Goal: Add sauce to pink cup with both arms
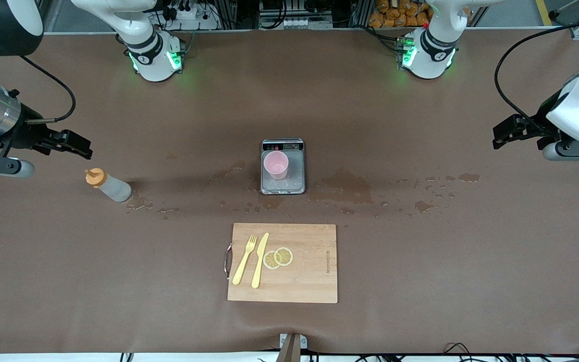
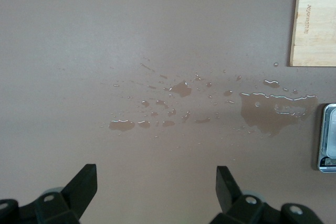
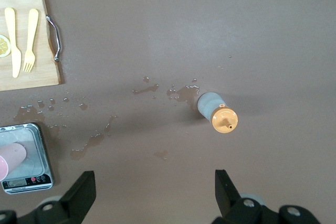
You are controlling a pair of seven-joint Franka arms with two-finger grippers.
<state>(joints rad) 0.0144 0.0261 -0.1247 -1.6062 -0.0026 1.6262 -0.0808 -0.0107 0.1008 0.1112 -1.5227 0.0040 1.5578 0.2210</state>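
Two tools spread apart, right tool [image 3: 152,195] over sauce [image 3: 216,110], left tool [image 2: 156,190] over spills [image 2: 273,109]

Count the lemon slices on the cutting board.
2. Both lemon slices lie overlapping on the wooden cutting board, beside the yellow knife: one partly over the other. None seems hidden.

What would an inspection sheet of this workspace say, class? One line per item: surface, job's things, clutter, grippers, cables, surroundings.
Surface: brown table, wet spills beside the scale.
Job's things: sauce bottle upright toward the right arm's end; pink cup on silver scale.
Clutter: cutting board with fork, knife, lemon slices.
Grippers: right gripper and left gripper open, empty.
Cables: black, on both arms.
Surroundings: equipment along the base edge.
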